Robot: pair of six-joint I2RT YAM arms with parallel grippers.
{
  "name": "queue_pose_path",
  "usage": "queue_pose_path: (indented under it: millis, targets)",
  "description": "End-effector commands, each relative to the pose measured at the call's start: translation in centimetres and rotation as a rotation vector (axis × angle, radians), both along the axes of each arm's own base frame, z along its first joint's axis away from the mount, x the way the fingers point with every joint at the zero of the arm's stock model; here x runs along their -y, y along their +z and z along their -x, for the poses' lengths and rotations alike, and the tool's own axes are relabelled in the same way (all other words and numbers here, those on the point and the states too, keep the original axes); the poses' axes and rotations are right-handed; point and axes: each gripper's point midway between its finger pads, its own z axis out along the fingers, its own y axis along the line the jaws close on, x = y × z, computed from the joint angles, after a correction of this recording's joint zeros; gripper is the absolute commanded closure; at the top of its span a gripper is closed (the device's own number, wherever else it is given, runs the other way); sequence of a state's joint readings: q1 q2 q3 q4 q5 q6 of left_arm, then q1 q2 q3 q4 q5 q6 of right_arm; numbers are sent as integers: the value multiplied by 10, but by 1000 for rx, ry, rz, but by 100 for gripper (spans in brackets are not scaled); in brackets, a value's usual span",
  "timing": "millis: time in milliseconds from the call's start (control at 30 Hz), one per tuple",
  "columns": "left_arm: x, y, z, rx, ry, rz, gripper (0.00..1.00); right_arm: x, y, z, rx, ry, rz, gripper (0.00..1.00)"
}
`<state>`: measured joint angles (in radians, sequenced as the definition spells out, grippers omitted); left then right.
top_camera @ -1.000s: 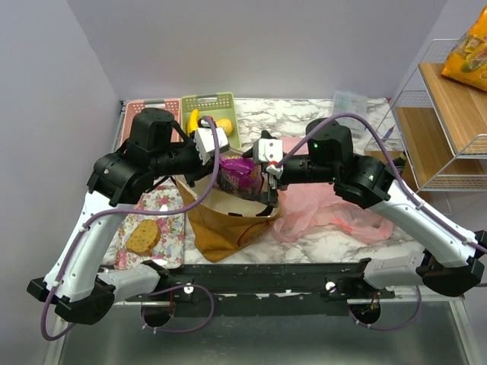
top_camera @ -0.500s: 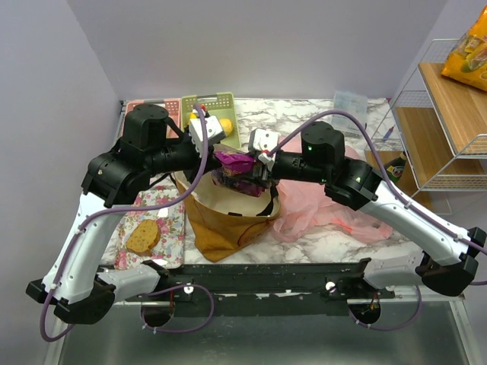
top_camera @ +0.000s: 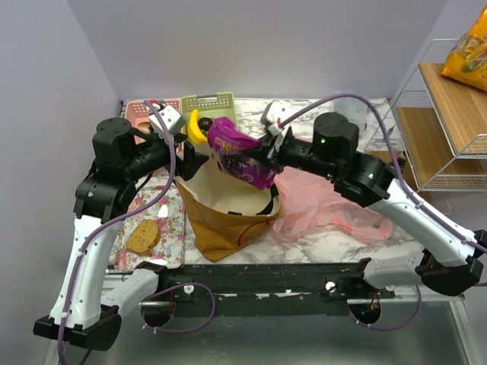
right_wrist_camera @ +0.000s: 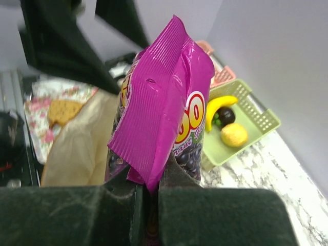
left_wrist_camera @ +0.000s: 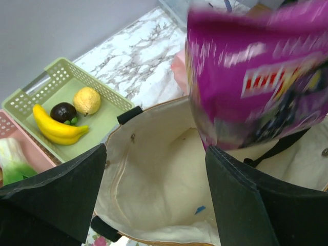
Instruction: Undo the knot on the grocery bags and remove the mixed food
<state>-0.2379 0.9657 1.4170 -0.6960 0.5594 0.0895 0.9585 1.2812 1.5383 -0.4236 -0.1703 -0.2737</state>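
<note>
- purple packet (top_camera: 242, 156) has left the left gripper (left_wrist_camera: 154, 154), now apart, for the right gripper (right_wrist_camera: 148, 184), clamped on its edge above the yellow tote (top_camera: 221, 228);
- pink bag (top_camera: 327, 209) beside tote; banana (left_wrist_camera: 56, 130), lemon (left_wrist_camera: 86, 101) in green basket (left_wrist_camera: 61, 69) behind.

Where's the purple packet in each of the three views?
Top external: purple packet at centre, above the open yellow tote.
Left wrist: purple packet upper right, blurred, over the tote's mouth.
Right wrist: purple packet at centre, upright, pinched at its bottom edge by the right pincer.
Shared landmark: green basket holding the banana.
</note>
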Motion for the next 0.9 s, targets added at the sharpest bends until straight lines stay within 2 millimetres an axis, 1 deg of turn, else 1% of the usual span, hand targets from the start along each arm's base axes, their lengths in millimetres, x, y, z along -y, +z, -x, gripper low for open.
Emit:
queue_pose_path:
  millis: [0,33,67,100,200,267,333,433,533,567,633,700,867]
  targets:
    - [7,-20,-3,-2,-62,-30,24,27,129,-6,115,-132,-361,99]
    - [8,-28,-2,-30,-72,-39,25,36,143,-14,121,-177,-399,100]
    - [11,-35,-1,-55,-87,-48,26,44,152,-26,129,-244,-424,99]
    - [13,-41,0,-69,-104,-61,27,56,164,-37,153,-314,-454,99]
    - [21,-54,4,-83,-143,-100,27,98,191,-66,256,-534,-511,99]
    - [26,-59,8,-77,-170,-124,27,135,209,-82,330,-669,-550,99]
    - [30,-67,11,-79,-181,-149,27,174,223,-97,362,-798,-583,99]
    - [34,-78,14,-101,-193,-170,28,230,241,-108,428,-960,-613,99]
    - [38,-86,16,-124,-204,-168,28,288,255,-110,502,-1114,-631,99]
    - [39,-87,17,-128,-209,-167,28,308,258,-108,523,-1172,-637,99]
    - [42,-88,19,-133,-216,-165,28,341,264,-101,558,-1273,-653,100]
    - [44,-88,19,-130,-224,-165,28,368,268,-91,611,-1362,-656,99]
    - [47,-84,16,-120,-232,-168,28,420,267,-67,696,-1559,-642,99]
